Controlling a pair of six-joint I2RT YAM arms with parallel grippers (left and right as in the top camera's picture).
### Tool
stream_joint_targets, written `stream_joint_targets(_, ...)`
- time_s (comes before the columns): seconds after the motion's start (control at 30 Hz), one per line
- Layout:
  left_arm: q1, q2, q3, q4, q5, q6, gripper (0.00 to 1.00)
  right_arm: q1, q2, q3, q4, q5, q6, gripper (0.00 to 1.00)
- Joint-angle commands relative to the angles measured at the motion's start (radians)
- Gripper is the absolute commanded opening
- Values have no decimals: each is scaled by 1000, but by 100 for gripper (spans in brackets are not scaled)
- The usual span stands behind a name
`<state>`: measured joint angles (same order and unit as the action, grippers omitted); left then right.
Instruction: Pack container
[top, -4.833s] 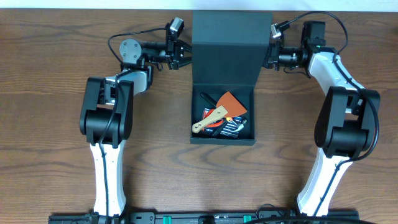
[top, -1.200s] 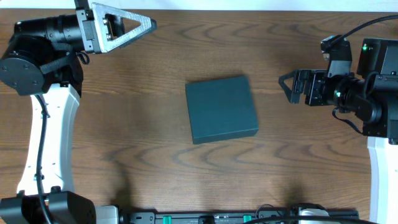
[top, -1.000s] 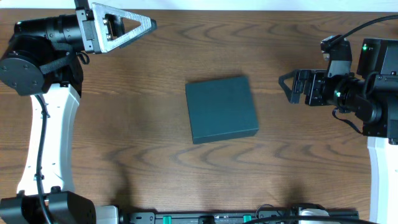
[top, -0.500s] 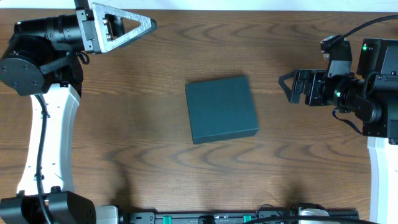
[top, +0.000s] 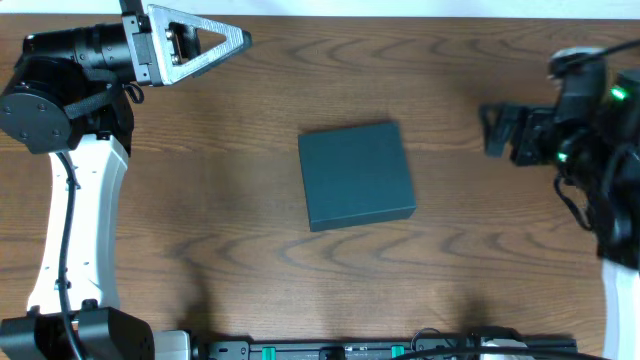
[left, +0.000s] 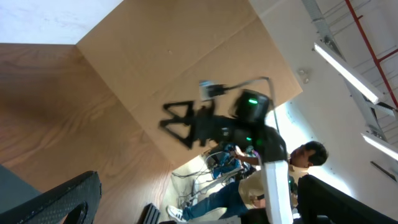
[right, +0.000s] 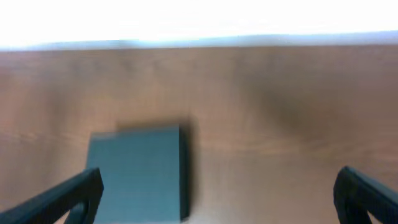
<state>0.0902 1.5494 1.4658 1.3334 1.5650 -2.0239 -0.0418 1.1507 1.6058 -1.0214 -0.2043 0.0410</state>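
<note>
Left pincer (top: 240, 40), right pincer (top: 488, 131): held aloft at opposite desk (top: 250, 250) edges, spread wide, empty; container (top: 357, 176) closed.

No legible text, labels, brands or numbers in any view. The container (top: 357, 176) lid shows plain, with no print I can make out. The right wrist view is too blurred to read anything.
</note>
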Motion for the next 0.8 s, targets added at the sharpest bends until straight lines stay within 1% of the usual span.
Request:
stream_joint_targets(0.0,5,-2,11,6,2,-61,99,14,-114,-46,121,-3,-74,99)
stream_joint_targets(0.1,5,-2,11,6,2,-61,99,35,-212,-142,285,-11,-137,99)
stream_joint_targets(0.17,5,-2,11,6,2,-61,99,48,-286,-226,385,-12,-147,99)
stream_joint_targets(0.27,5,-2,11,6,2,-61,99,65,-386,-357,492,-13,-147,99)
stream_joint_targets(0.53,5,-2,11,6,2,-61,99,89,-625,-729,750,-22,-143,99)
stream_joint_targets(0.77,5,-2,11,6,2,-61,99,89,-772,-979,882,-39,-144,99)
